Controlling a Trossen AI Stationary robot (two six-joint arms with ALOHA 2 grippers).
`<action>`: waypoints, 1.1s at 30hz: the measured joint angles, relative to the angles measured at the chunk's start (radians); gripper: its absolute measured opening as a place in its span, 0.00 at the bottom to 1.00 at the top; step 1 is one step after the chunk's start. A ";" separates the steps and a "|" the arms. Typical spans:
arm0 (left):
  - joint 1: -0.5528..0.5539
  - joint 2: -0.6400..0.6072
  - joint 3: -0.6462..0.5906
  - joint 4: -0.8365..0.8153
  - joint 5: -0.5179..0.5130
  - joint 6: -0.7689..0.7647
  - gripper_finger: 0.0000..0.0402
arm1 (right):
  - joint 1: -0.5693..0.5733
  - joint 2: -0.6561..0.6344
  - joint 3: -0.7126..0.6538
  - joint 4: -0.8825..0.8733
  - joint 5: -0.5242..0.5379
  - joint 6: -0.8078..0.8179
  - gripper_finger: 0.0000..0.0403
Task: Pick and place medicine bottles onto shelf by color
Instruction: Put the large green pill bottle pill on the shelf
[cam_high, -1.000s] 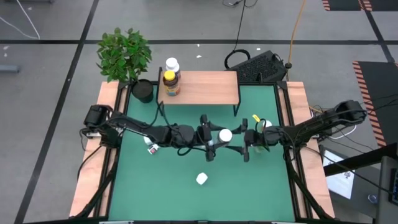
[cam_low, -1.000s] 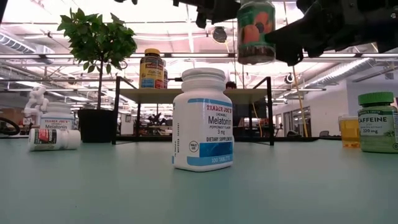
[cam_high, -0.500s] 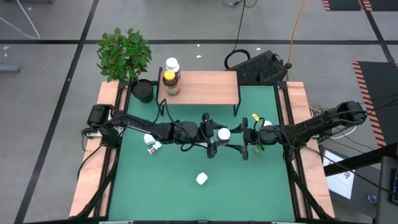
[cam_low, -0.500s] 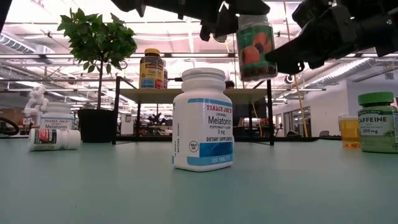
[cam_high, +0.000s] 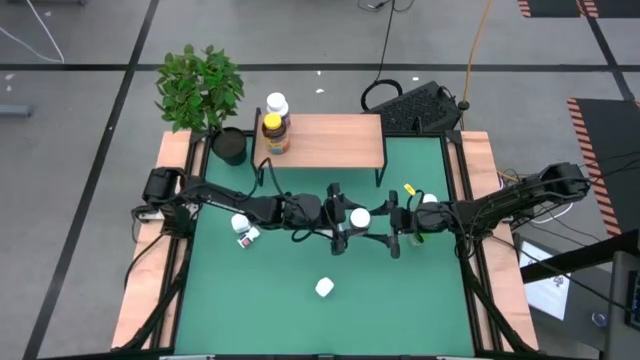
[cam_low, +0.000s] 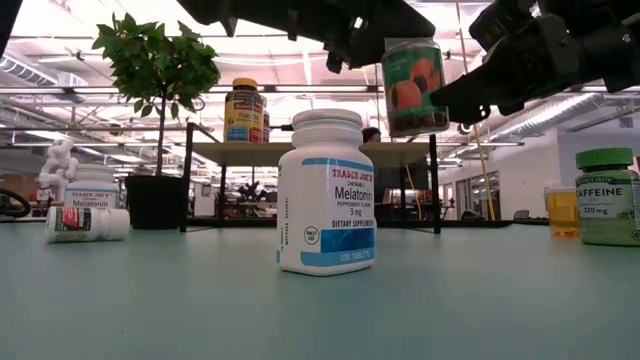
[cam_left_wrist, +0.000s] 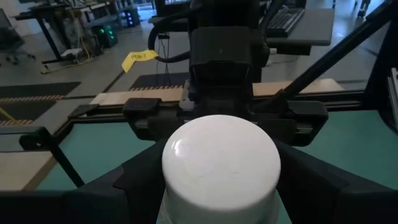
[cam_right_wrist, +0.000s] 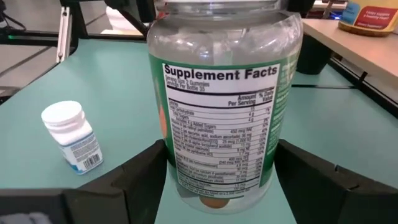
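Item: clear gummy bottle (cam_low: 413, 85), white cap (cam_high: 360, 216), held in the air in front of the shelf (cam_high: 330, 140), between both grippers. Left gripper (cam_high: 343, 218): fingers closed around the cap end. Right gripper (cam_high: 396, 222): fingers closed around the labelled body. Step: apparent hand-over between arms. Next move: one gripper must let go so the other can carry the bottle to the shelf, beside the yellow-capped bottle (cam_high: 271, 131) or white-capped bottle (cam_high: 277, 104).
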 joint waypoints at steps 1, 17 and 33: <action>0.003 0.000 0.000 0.000 0.000 0.000 0.64 | 0.000 0.000 0.000 0.000 0.000 0.000 0.66; -0.019 -0.117 -0.003 -0.255 -0.330 -0.018 0.59 | 0.000 -0.001 0.001 0.038 0.233 -0.012 0.84; -0.061 -0.449 -0.249 -0.314 -0.602 -0.116 0.58 | 0.006 -0.004 0.001 0.035 0.262 0.042 0.86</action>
